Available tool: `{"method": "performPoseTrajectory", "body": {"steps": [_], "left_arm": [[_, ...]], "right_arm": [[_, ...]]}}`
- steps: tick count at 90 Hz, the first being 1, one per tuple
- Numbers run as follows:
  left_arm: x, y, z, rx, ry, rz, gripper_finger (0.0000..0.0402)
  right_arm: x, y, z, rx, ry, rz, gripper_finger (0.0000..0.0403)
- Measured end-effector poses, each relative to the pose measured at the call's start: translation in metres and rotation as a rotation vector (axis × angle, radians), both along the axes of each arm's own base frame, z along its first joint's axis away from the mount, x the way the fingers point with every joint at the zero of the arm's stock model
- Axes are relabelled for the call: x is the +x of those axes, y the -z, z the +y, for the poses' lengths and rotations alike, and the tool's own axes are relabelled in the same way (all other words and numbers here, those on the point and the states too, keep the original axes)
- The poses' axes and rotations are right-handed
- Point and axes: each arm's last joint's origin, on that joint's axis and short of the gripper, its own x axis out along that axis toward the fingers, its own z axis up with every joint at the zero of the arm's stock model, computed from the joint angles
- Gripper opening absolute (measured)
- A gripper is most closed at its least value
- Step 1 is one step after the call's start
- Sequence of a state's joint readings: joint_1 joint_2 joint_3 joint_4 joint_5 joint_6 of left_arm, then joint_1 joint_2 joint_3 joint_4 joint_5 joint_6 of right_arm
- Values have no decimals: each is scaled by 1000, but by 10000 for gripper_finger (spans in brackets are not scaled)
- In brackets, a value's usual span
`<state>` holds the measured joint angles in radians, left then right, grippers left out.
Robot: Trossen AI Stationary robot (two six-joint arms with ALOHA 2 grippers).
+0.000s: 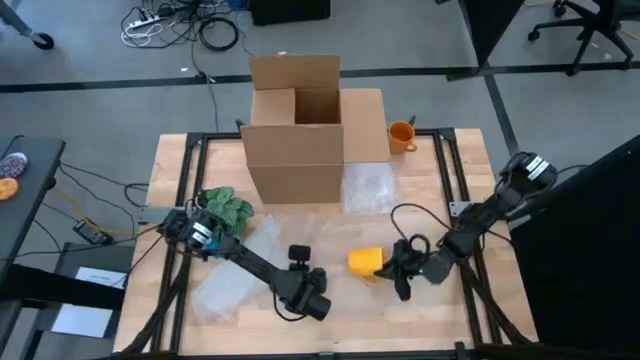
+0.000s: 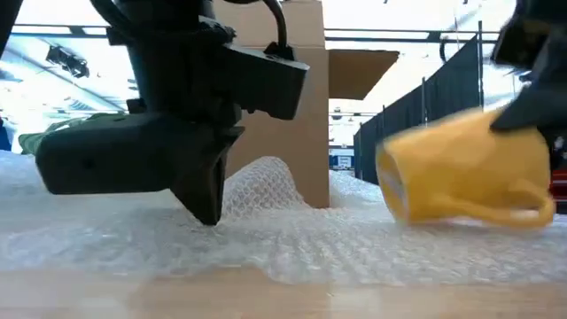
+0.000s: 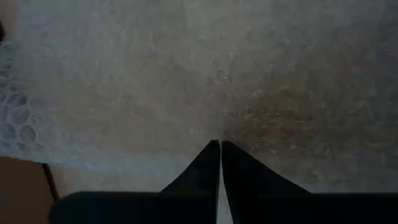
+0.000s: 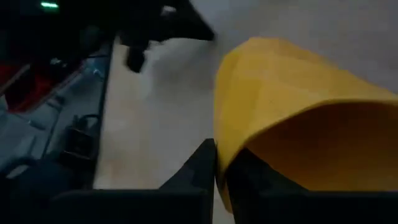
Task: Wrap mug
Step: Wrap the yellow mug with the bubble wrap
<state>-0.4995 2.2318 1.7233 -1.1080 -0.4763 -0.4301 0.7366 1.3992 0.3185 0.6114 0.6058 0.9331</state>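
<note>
Two end effectors work low over the counter [image 1: 440, 300]. The right end effector [image 1: 396, 270] pinches the rim of the yellow mug [image 1: 365, 262], which lies tipped on its side near the front middle, seemingly just off the surface. The left end effector [image 1: 312, 298], fingers pressed together, rests its tips on the bubble wrap [image 1: 235, 270] beside the mug, with a cardboard box [image 1: 300, 130] behind

My fingers [image 4: 214, 163] pinch the rim of the yellow mug [image 4: 298, 118], which lies tilted with its mouth toward me. Beyond it, pale tabletop [image 4: 155, 124] and a dark blurred shape.
</note>
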Motion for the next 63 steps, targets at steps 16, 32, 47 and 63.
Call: {"method": "performPoseTrajectory", "body": {"steps": [16, 32, 47, 63], "left_arm": [[12, -21, -5, -39, -7, -78, 2], [29, -47, -6, -59, 13, -199, 2], [44, -66, -8, -62, 57, -326, 2], [52, -78, -12, -75, 118, -394, 2]], "right_arm": [[-2, 5, -8, -27, -15, -22, 0], [7, -6, -7, -87, -70, -104, 0], [20, -10, -5, -143, -58, -112, 0], [33, 5, -4, -105, -69, -42, 0]]}}
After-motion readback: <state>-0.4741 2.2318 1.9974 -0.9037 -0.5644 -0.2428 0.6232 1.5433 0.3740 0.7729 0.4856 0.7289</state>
